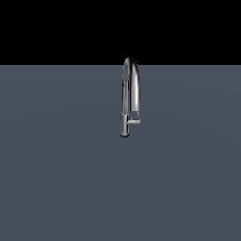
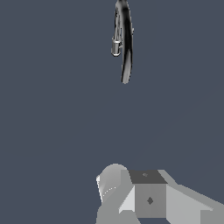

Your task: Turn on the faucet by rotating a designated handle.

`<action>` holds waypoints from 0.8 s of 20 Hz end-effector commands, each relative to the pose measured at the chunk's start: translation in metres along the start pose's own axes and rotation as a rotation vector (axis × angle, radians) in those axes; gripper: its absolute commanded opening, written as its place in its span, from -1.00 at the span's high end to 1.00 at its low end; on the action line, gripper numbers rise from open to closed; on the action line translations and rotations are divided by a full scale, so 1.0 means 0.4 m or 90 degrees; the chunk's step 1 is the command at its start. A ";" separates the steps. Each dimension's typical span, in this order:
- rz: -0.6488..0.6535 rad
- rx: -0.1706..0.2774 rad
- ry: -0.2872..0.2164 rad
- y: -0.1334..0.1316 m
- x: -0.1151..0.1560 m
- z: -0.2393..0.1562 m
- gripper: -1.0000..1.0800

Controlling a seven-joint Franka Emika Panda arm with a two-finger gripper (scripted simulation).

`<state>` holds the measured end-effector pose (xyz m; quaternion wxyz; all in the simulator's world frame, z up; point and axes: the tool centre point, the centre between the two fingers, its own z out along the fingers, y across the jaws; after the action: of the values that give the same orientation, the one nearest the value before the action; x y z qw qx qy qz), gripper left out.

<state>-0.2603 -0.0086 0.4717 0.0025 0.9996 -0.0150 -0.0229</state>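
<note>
Exterior view first: the faucet [image 1: 129, 94] stands upright on the flat grey bench [image 1: 56, 179], roughly mid-width and towards the far edge, its long axis vertical and the gooseneck arching over towards the exterior view's right; the handle [image 1: 135, 121], a stubby chrome bar, juts sideways from the lower body, its axis level, pointing to the exterior view's right, just under the spout tip; no arm in this shot at all. Over to the wrist view; the faucet [image 2: 124, 39] sits well apart from the camera, with a small chrome stub [image 2: 116, 47] beside the arch, probably the handle; grey-and-white blocky parts of the gripper [image 2: 144, 197] fill the near edge, but the fingertips are hidden, so I cannot tell whether it is spread or closed. The approach looks barely begun; the smart play, I'd say, is to come in low, clear of the spout, meet the bar near its free end, and push around the vertical body.
</note>
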 end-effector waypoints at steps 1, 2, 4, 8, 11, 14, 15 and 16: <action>0.000 0.000 0.000 0.000 0.000 0.000 1.00; 0.000 0.000 0.000 -0.001 0.000 0.000 1.00; 0.002 0.002 -0.002 0.000 0.003 0.000 1.00; 0.009 0.009 -0.010 -0.002 0.016 0.001 1.00; 0.018 0.018 -0.020 -0.003 0.034 0.003 1.00; 0.030 0.030 -0.033 -0.005 0.057 0.006 1.00; 0.035 0.035 -0.039 -0.006 0.067 0.007 1.00; 0.040 0.040 -0.045 -0.006 0.077 0.008 1.00</action>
<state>-0.2353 -0.0072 0.4681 -0.0233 0.9976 -0.0412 -0.0508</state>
